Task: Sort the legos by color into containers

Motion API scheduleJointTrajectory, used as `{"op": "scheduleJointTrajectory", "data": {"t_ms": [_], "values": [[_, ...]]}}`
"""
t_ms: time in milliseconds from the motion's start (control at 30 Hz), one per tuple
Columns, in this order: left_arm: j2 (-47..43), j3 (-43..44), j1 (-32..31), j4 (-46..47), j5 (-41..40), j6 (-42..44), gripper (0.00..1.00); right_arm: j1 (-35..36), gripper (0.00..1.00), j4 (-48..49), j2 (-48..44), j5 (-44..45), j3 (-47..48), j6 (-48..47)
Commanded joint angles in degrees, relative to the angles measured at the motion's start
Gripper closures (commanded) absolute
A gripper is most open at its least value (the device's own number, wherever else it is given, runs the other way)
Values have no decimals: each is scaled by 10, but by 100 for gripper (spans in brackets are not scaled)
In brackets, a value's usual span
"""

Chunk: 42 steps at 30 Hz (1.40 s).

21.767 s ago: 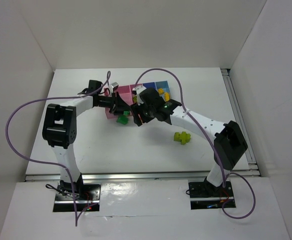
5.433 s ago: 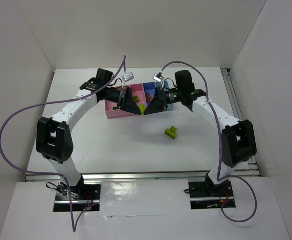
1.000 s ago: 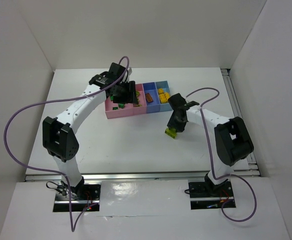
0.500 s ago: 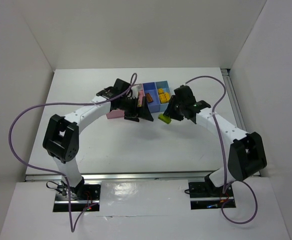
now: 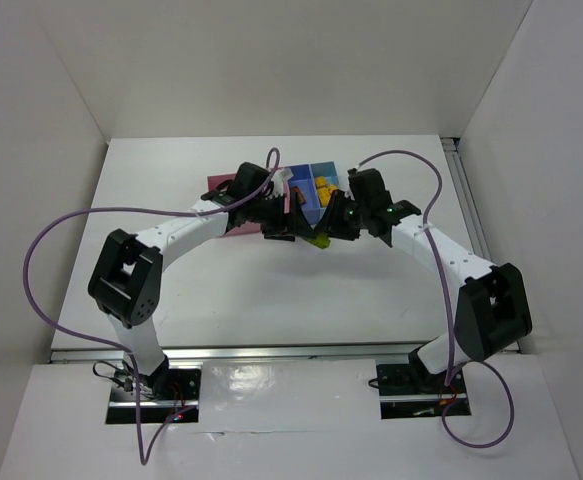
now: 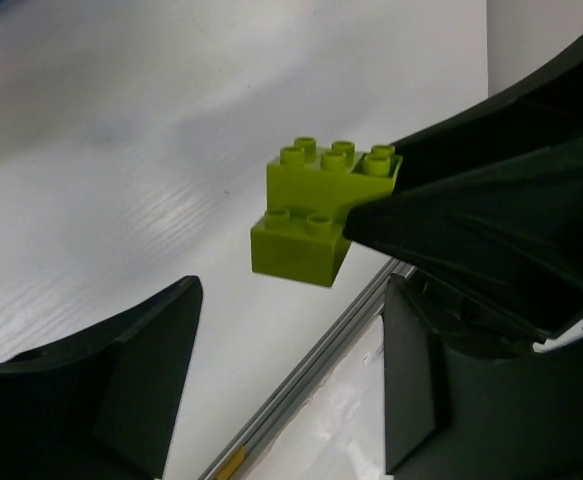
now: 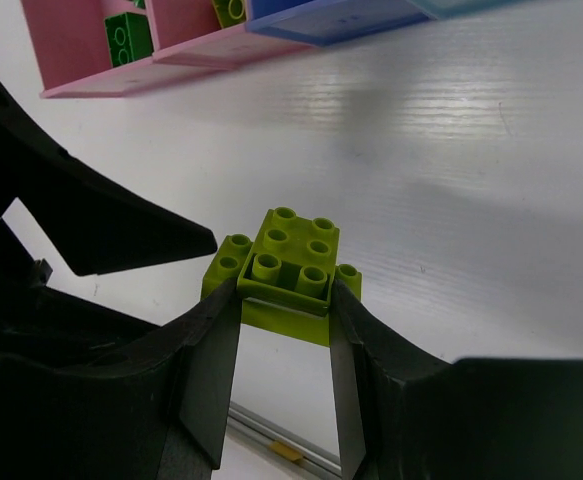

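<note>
Mid-frame in top view, just below the bins, lime lego is now off the worktop; 1 s ago it lay lower right. R jaws pinch it by its sides. L jaws are spread wide, empty, swung off the pink bin to face it. Prob. a handover, so binning still pending. Both arms reach fwd, wrists near-touching.
</note>
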Motion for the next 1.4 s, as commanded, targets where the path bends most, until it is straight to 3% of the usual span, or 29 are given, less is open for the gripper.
{"op": "scheduleJointTrajectory", "data": {"t_ms": [0, 200, 400, 500, 733, 933, 1200, 1367], "values": [[3, 13, 1, 25, -5, -1, 28, -4, 82, 20, -6, -31, 26, -16], [10, 1, 1, 69, 33, 0, 43, -4, 82, 57, -11, -84, 5, -10], [10, -25, 1, 104, 59, -13, 43, -4, 82, 69, -11, -91, -1, -10], [10, -25, 1, 109, 54, -13, 50, -4, 83, 83, -16, -103, -12, -4], [-1, -31, 21, 98, 54, -8, 98, -4, 84, 71, -11, -97, -12, -4], [-1, -49, 40, 98, 59, -8, 100, -4, 87, 45, -6, -71, 5, -11], [-25, -61, 56, 80, 42, 14, 100, -24, 87, 26, -17, 34, 24, 11], [-14, -45, 57, 59, 48, 27, 100, -29, 87, 25, 3, 41, 56, 25]]}}
